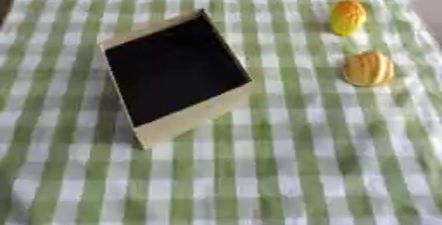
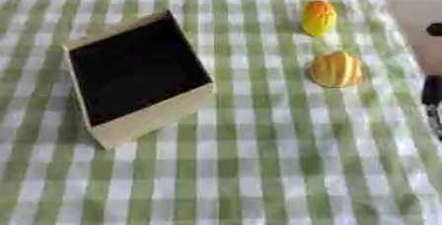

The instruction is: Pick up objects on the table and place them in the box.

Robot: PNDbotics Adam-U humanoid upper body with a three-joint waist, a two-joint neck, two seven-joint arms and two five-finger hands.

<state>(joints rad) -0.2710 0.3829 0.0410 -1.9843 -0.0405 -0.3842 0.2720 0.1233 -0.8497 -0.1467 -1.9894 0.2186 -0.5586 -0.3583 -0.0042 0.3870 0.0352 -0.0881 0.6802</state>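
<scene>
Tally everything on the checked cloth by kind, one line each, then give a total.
Box: 1, pale with a dark inside
Yellow-orange long bread-like thing: 1
Orange round ribbed thing: 1
Total: 3, all on the green and white checked cloth

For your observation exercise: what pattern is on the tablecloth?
A green and white check on the tablecloth, clearest in the left eye view.
</scene>
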